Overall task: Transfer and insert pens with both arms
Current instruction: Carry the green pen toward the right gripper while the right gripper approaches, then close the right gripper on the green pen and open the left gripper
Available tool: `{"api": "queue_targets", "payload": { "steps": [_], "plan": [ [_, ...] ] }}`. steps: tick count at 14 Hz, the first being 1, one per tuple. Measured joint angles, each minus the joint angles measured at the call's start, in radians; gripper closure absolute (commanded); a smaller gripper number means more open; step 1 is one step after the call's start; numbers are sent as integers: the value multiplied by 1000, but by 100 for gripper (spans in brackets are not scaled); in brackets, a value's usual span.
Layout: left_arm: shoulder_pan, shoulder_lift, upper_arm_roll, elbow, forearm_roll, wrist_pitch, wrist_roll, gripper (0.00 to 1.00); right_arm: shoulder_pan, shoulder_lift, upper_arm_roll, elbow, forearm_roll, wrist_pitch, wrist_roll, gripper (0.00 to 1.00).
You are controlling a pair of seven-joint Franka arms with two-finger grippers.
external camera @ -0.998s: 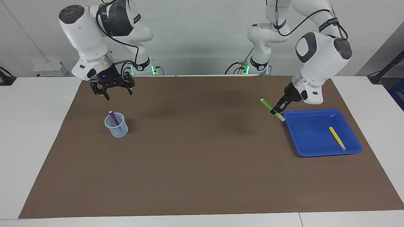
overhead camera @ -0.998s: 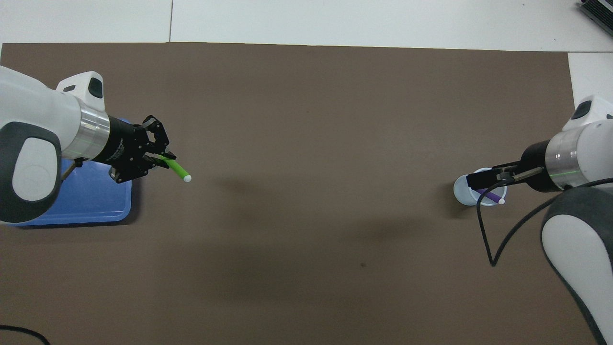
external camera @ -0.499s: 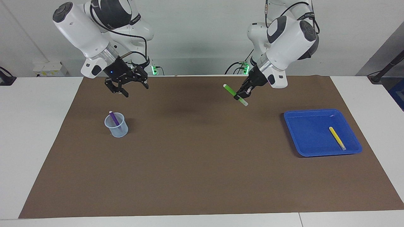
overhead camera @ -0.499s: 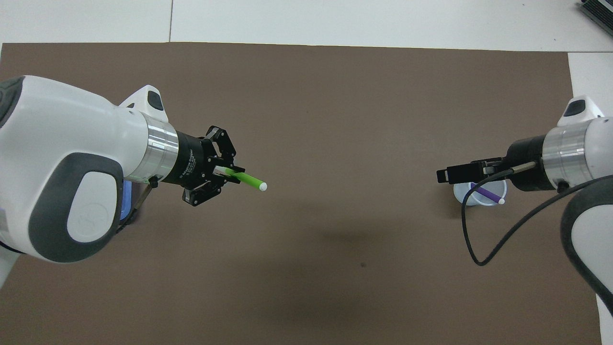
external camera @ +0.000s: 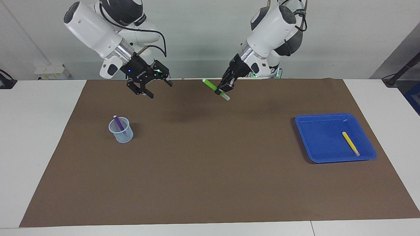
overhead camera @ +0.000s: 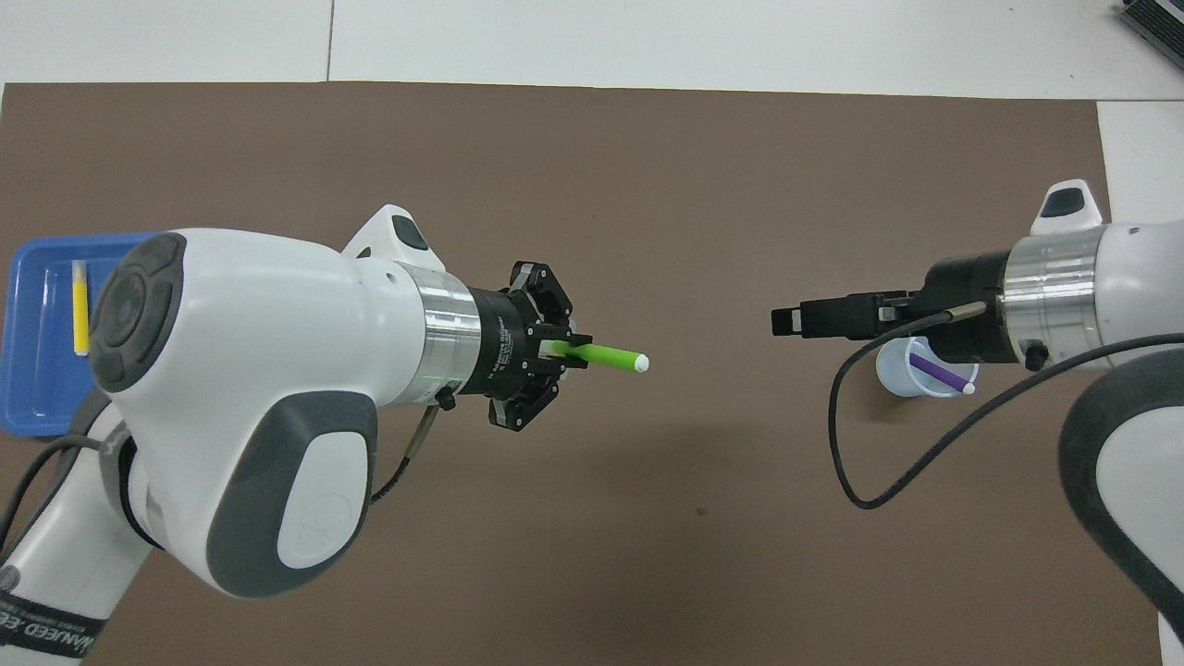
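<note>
**Green pen held aloft between two arms**

The green pen point(external camera: 215, 89) is clamped in the left gripper point(external camera: 223, 87) above the brown mat point(external camera: 210, 183). The right gripper point(external camera: 151, 86) is held spread wide, empty. The purple pen point(external camera: 118, 124) is stood in the cup point(external camera: 121, 131); the yellow pen point(external camera: 350, 143) is left in the blue tray point(external camera: 315, 131). Gripper lettering cannot be read.

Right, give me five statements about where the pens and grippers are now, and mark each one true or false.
1. The left gripper is shut on the green pen. True.
2. The purple pen lies in the blue tray. False: it stands in the clear cup.
3. The yellow pen lies in the blue tray. True.
4. The right gripper holds a pen. False: it is open and empty.
5. The green pen rests on the brown mat. False: it is held in the air.
</note>
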Motion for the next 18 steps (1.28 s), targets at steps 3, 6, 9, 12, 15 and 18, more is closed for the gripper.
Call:
{"api": "queue_targets", "payload": {
  "steps": [3,6,9,12,15,18],
  "plan": [
    [-25,0,0,-7,-35,75,-54,100,33,0,1,0,60,32,27,0],
    [-51,1,0,-30,-39,171,-114,100,34,0,3,0,110,33,28,0],
    [-70,1,0,-43,-41,207,-145,100,35,0,20,0,159,35,29,2],
    [-80,1,0,-44,-42,246,-179,100,70,0,33,0,165,78,69,14],
    [-91,2,0,-50,-42,282,-206,100,102,0,37,0,165,114,99,31],
    [-91,2,0,-53,-42,285,-208,100,103,0,37,0,165,116,99,39]
  ]
}}
